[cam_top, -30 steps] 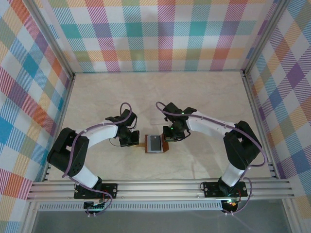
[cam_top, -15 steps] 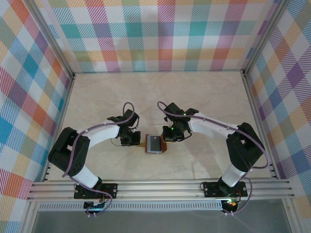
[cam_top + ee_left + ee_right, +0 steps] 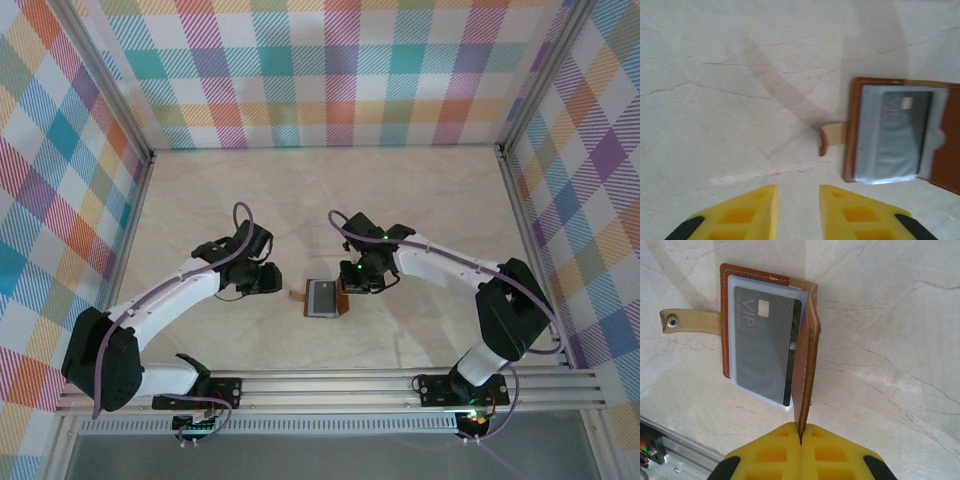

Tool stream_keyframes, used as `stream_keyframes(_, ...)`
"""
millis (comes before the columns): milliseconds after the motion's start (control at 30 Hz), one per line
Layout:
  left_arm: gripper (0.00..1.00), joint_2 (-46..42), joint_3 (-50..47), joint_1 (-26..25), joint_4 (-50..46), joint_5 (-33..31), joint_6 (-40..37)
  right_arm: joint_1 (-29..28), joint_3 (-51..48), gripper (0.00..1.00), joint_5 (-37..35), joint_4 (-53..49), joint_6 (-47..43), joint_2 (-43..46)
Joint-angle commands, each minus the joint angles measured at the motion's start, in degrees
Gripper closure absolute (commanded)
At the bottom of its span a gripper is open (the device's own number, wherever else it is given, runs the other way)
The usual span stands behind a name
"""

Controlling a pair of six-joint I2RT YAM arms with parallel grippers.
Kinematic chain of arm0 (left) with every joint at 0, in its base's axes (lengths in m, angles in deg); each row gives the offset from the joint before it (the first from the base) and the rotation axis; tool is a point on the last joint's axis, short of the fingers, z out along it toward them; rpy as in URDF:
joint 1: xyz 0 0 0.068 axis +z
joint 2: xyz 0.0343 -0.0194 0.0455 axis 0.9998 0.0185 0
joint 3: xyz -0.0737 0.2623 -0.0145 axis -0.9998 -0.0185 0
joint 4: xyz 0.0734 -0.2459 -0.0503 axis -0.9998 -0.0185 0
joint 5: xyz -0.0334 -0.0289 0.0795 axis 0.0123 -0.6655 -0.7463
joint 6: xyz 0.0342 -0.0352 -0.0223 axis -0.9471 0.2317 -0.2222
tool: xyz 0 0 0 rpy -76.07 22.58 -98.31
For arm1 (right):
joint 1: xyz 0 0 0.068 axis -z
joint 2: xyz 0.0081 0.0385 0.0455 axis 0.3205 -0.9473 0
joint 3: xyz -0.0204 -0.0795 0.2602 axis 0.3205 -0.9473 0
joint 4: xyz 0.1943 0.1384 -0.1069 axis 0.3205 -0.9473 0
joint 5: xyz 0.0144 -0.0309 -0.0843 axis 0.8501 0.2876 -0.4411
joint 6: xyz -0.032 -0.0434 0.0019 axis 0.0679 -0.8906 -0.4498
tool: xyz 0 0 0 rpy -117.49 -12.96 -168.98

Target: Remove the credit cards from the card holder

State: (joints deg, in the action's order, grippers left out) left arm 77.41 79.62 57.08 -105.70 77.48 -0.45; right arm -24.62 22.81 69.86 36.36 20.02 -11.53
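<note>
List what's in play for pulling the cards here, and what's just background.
In the job:
- card holder, lying open
- dark VIP card, in its slot
- right gripper, pinching the holder's flap
- left gripper, open, short of the snap tab

Just there:
- table
- plaid walls
- aluminium rail

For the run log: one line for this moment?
left gripper: open, empty | right gripper: shut on card holder flap | credit card: in slot

Robot lab cell: pale marble-look bench [image 3: 430, 200] w/ multicolour plaid walls [image 3: 330, 70], silver aluminium rail frame [image 3: 330, 388] at near edge.
</note>
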Motion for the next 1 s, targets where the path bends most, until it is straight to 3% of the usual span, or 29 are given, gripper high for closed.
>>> stream_keyframes(0,0.74,0.9,2.6,-2.8,1.0,4.0,3.1,-0.1,-0.6,0.98,3.4,3.0,0.1,1.2)
stream_keyframes(133,0.89,6.3,3.3,-4.0,3.4,4.4,3.8,-0.1,0.0,0.98,4.2,4.3,-0.2,0.3)
stream_keyframes(233,0.95,9.8,3.4,-4.2,5.1,2.5,4.2,-0.1,0.5,0.98,4.8,4.6,-0.6,-0.1)
stream_keyframes(500,0.99,22.3,7.4,-4.5,7.8,5.3,3.5,-0.2,1.5,0.98,7.3,6.0,-0.3,-1.7)
stream_keyframes(833,1.0,27.5,7.2,-4.4,5.6,3.4,1.2,-0.1,2.4,0.99,9.9,9.2,1.4,-4.6)
stream_keyframes(967,1.0,25.9,6.5,-4.4,6.5,3.0,0.9,-0.1,1.4,0.99,7.2,8.1,0.8,-3.1)
